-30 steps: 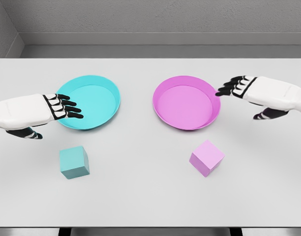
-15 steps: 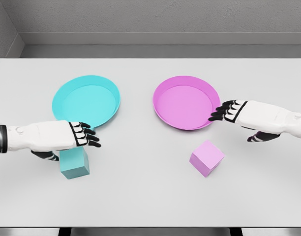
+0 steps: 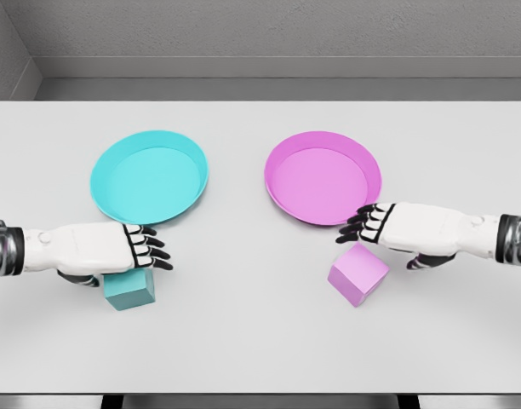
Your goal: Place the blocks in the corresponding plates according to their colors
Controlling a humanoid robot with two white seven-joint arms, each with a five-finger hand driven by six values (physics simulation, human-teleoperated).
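A: How are the fingers standing at this moment?

B: The left hand is hovering over the cyan block, and its black fingers are stretching forward, spread, gripping nothing. The right hand is the same: its fingers are pointing at the rim of the pink plate, open, just above the pink block.

A: Are the hands touching the blocks?

B: I cannot tell. The left palm is covering the top of the cyan block, and the right one is hanging beside the far corner of the pink block.

A: Where are the blocks lying?

B: Both are sitting on the white tabletop, each in front of its own plate; the cyan plate is holding nothing.

A: So how to do the grasp well?

B: I am thinking each hand should be lowering straight, with the thumb on one flat face and the fingers on the opposite face. The pink block is turned, so the right wrist is probably needing some rotation first.
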